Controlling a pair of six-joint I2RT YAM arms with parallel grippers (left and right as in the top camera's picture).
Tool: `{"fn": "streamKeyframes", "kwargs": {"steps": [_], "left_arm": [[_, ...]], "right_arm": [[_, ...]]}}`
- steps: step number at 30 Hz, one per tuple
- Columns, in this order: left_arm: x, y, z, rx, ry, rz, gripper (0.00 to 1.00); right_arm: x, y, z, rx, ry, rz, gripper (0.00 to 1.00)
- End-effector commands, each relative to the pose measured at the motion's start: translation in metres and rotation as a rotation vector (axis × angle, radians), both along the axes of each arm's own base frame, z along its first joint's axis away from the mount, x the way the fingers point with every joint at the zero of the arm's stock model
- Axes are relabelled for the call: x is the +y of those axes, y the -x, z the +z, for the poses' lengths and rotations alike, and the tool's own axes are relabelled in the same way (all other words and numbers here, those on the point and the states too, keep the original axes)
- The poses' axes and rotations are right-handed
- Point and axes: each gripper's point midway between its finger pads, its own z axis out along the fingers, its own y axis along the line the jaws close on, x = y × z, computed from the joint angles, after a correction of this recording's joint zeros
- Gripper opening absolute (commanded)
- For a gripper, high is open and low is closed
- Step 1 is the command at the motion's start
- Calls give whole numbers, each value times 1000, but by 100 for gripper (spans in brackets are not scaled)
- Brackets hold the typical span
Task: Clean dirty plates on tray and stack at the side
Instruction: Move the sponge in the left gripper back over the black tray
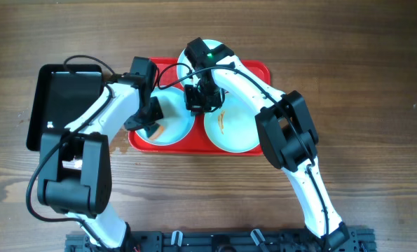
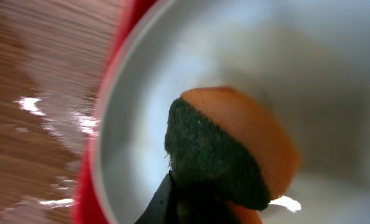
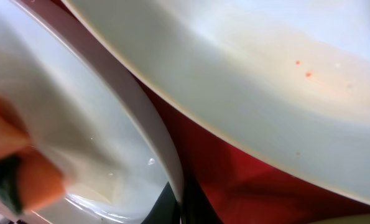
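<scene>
Clenching a green-faced orange sponge [image 2: 234, 149], left pincer [image 1: 152, 119] presses the red plastic tray's [image 1: 261, 69] left-end round pale plate [image 1: 179, 127], right pincer [image 1: 201, 103] clamping its rim.

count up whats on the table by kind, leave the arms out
plates: 3 (the back one mostly hidden under an arm)
red tray: 1
black tray: 1
sponge, orange with a dark green scrub side: 1
total: 6
</scene>
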Motion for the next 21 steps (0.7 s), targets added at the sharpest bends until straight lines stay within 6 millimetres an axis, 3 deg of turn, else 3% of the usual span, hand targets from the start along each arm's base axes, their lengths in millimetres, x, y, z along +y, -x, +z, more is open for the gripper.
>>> {"fn": "streamKeyframes", "kwargs": {"steps": [1, 4, 6, 9, 11, 13, 15, 18, 20, 21], "left_arm": [[42, -1, 13, -35, -172, 53, 4], [42, -21, 43, -139, -146, 96, 4], [40, -36, 83, -243, -124, 104, 4], [42, -42, 133, -375, -98, 131, 4], [60, -39, 158, -443, -94, 185, 4], [90, -33, 159, -434, -94, 268, 4], [113, -23, 151, -391, -29, 349, 4], [131, -18, 149, -388, 105, 451, 4], [146, -14, 150, -397, 193, 519, 4], [156, -11, 151, -404, 234, 555, 4]], "right_arm": [[-14, -1, -15, -3, 73, -13, 4], [-14, -1, -15, -3, 74, -13, 4], [-14, -1, -15, -3, 73, -13, 4], [-14, -1, -15, -5, 71, -13, 4], [-6, -1, -12, 3, 26, -4, 4], [1, -1, -6, 8, -14, -2, 4], [15, -4, 16, 3, -97, 1, 4], [24, -15, 62, -75, -156, 3, 5], [29, -22, 107, -140, -209, -46, 4], [33, -28, 140, -196, -260, -79, 4]]}}
